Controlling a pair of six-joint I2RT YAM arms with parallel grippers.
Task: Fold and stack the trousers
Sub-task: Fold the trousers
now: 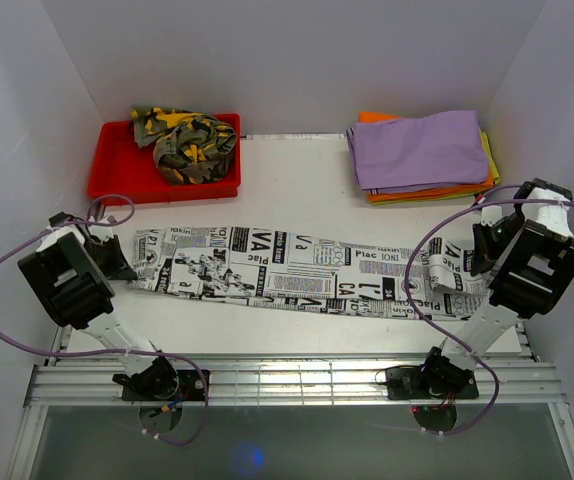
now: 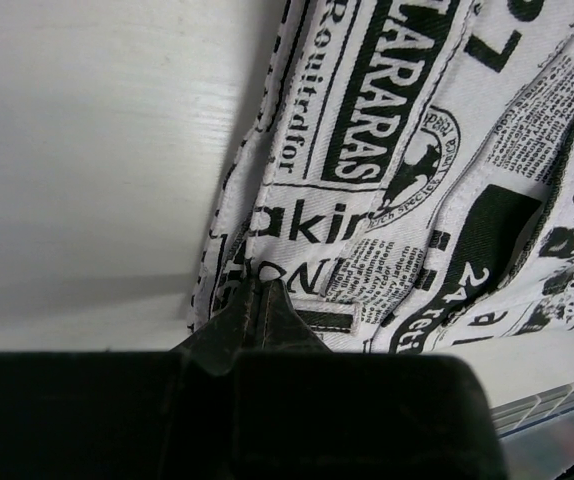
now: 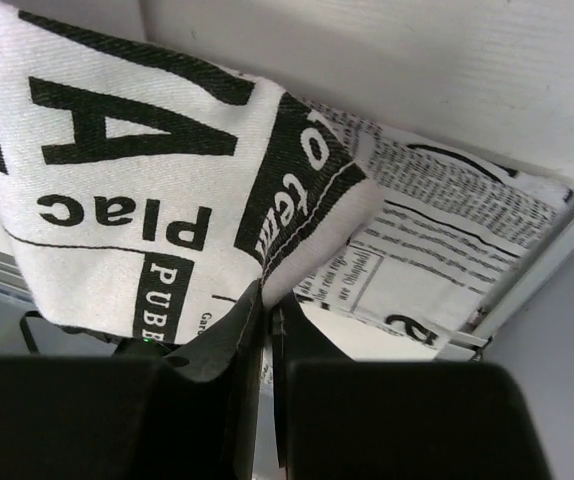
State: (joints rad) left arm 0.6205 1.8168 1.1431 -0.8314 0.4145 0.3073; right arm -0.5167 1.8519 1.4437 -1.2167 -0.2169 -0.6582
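Newspaper-print trousers (image 1: 287, 270) lie stretched flat across the table from left to right. My left gripper (image 1: 117, 262) is shut on their left end; in the left wrist view the closed jaws (image 2: 257, 295) pinch the waistband cloth (image 2: 387, 200). My right gripper (image 1: 479, 252) is shut on the right end, where the fabric curls up off the table. In the right wrist view the jaws (image 3: 265, 300) clamp a raised fold of printed cloth (image 3: 137, 180). A stack of folded trousers (image 1: 422, 155), purple on top of orange and yellow, lies at the back right.
A red tray (image 1: 117, 165) at the back left holds crumpled camouflage trousers (image 1: 187, 142). White walls enclose the table on three sides. A metal rail (image 1: 287, 380) runs along the near edge by the arm bases.
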